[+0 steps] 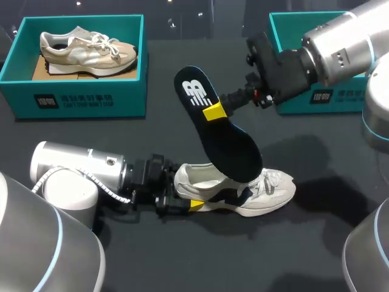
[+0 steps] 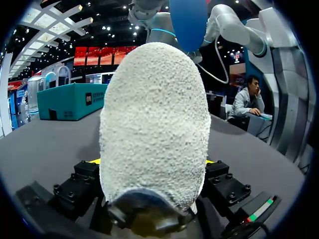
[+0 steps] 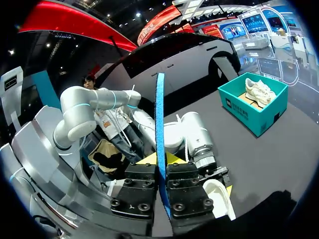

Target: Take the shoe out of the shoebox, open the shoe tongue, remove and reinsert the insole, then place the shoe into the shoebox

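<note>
A white and navy shoe (image 1: 267, 190) stands upright on the dark table, toe to the right. My left gripper (image 1: 182, 202) holds its heel, one finger on each side; in the left wrist view the heel (image 2: 154, 119) fills the space between the yellow tips. Slanting above the shoe is the dark blue insole (image 1: 222, 131), whose lower end hangs in the air. My right gripper (image 1: 214, 111) is shut on the insole's edge near its heel. In the right wrist view the insole (image 3: 160, 124) stands edge-on between the closed fingers, with the shoe (image 3: 219, 196) beyond.
A teal shoebox (image 1: 79, 97) at the back left holds a beige shoe (image 1: 88, 48). A second teal box (image 1: 292, 36) stands at the back right, partly behind my right arm. Bare table lies in front of the shoe and between the boxes.
</note>
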Robot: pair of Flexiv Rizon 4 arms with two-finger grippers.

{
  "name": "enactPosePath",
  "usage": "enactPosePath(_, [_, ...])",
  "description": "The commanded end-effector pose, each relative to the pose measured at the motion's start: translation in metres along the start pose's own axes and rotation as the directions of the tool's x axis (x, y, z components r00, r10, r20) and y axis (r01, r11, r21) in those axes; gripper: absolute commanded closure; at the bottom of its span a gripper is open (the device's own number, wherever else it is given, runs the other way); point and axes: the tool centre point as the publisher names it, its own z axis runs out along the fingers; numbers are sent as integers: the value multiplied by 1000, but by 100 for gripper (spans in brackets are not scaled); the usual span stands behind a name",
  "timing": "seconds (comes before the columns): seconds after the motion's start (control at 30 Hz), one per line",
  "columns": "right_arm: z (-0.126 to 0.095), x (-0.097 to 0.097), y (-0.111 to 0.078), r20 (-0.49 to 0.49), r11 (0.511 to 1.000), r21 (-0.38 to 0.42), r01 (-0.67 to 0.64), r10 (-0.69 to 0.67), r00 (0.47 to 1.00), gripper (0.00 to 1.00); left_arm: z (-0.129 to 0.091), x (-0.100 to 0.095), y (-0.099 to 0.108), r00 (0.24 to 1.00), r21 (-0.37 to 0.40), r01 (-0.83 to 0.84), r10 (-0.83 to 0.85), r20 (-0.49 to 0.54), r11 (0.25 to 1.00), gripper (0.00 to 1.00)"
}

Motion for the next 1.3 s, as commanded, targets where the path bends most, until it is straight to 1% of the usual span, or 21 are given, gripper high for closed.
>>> enactPosePath(0.03, [-19,17,-7,27,994,-103,-42,45,999,100,1,0,1,1000,-1,0,0,1,1000,100])
enactPosePath(0.07, [-24,23,-7,26,991,-127,-51,55,998,100,1,0,1,1000,-1,0,0,1,1000,100])
enactPosePath(0.1, [-29,29,-7,3,984,-169,-55,56,998,100,1,0,1,1000,-1,0,0,1,1000,100])
enactPosePath(0.13, [-32,33,-8,-15,974,-214,-80,79,997,100,1,0,1,1000,-1,0,0,1,1000,100])
enactPosePath(0.17, [-37,38,-9,-37,953,-276,-128,123,992,100,1,0,1,1000,-1,0,0,1,1000,100])
enactPosePath(0.2, [-39,42,-9,-34,953,-269,-142,138,990,100,1,0,1,1000,-1,0,0,1,1000,100])
enactPosePath(0.23, [-38,48,-8,4,952,-265,-154,161,987,100,1,0,1,1000,-1,0,0,1,1000,100])
enactPosePath(0.6, [-38,48,-8,4,952,-265,-154,161,987,100,1,0,1,1000,-1,0,0,1,1000,100])
enactPosePath(0.73, [-42,53,-12,20,951,-280,-129,140,990,100,1,0,1,1000,-1,0,0,1,1000,100])
enactPosePath(0.93, [-50,62,-18,8,948,-307,-88,95,995,100,1,0,1,1000,-1,0,0,1,1000,100])
enactPosePath(1.3, [-60,74,-30,46,940,-325,-103,125,991,100,1,0,1,1000,-1,0,0,1,1000,100])
